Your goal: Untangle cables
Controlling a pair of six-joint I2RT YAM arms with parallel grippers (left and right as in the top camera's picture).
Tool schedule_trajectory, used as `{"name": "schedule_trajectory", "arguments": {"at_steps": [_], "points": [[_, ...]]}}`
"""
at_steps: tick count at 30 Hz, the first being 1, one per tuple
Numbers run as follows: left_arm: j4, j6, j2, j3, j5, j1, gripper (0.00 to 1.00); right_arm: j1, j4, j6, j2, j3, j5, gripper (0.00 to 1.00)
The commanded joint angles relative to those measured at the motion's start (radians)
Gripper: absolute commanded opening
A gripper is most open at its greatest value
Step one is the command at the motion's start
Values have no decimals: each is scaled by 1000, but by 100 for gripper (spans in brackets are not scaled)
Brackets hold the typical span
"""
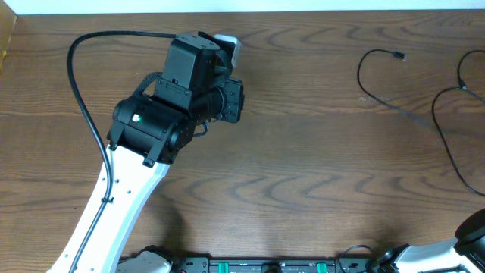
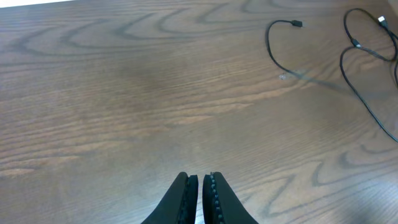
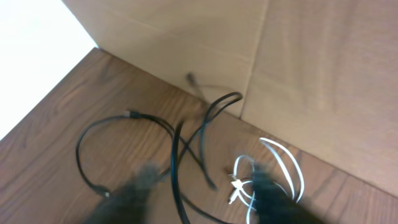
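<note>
Two thin black cables lie spread in long loops at the table's far right: one (image 1: 362,80) ends in a small plug (image 1: 399,54), the other (image 1: 449,140) runs off the right edge. The left wrist view shows both cables (image 2: 271,50) (image 2: 367,106) far ahead. My left gripper (image 2: 200,199) is shut with nothing in it, well left of them. In the right wrist view, my right gripper (image 3: 205,196) is open and blurred. A black cable (image 3: 176,162) passes between its fingers. A white cable (image 3: 283,165) is looped by the right finger (image 3: 273,196).
My left arm (image 1: 163,114), with its own thick black cable (image 1: 76,83), fills the left middle of the table. Part of the right arm (image 1: 470,227) shows at the bottom right corner. A cardboard wall (image 3: 298,74) stands just behind the cables.
</note>
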Motion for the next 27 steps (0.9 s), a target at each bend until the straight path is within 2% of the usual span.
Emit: {"name": "schedule_trajectory", "arguments": {"at_steps": [1, 7, 11, 13, 16, 17, 18, 19, 20, 25, 26, 27], "points": [[-2, 9, 0, 6, 12, -10, 11, -5, -18, -50, -34, 23, -108, 99], [-14, 8, 2, 6, 39, -10, 11, 77, -10, -63, -56, 23, -352, 99], [-20, 0, 10, 6, 39, -11, 11, 187, -83, -164, -62, 23, -518, 99], [-10, -2, 10, 6, 39, -11, 11, 259, -155, -239, -59, 19, -518, 99], [12, -2, 9, 6, 39, -11, 11, 372, -224, -341, -40, 0, -454, 80], [18, -2, 9, 6, 39, -11, 12, 406, -236, -352, -31, -9, -423, 70], [24, -2, 9, 6, 39, -11, 11, 447, -245, -353, -18, -21, -387, 46], [26, -2, 9, 6, 39, -11, 11, 481, -249, -353, -5, -35, -365, 26], [29, -2, 9, 6, 39, -11, 11, 509, -251, -353, 8, -47, -355, 18], [28, -2, 9, 6, 39, -11, 11, 665, -250, -354, 122, -110, -307, 22], [27, -2, 7, 6, 39, -11, 11, 685, -250, -354, 146, -113, -290, 18], [27, -2, 6, 6, 39, -11, 11, 711, -251, -353, 180, -113, -262, 8]]}}
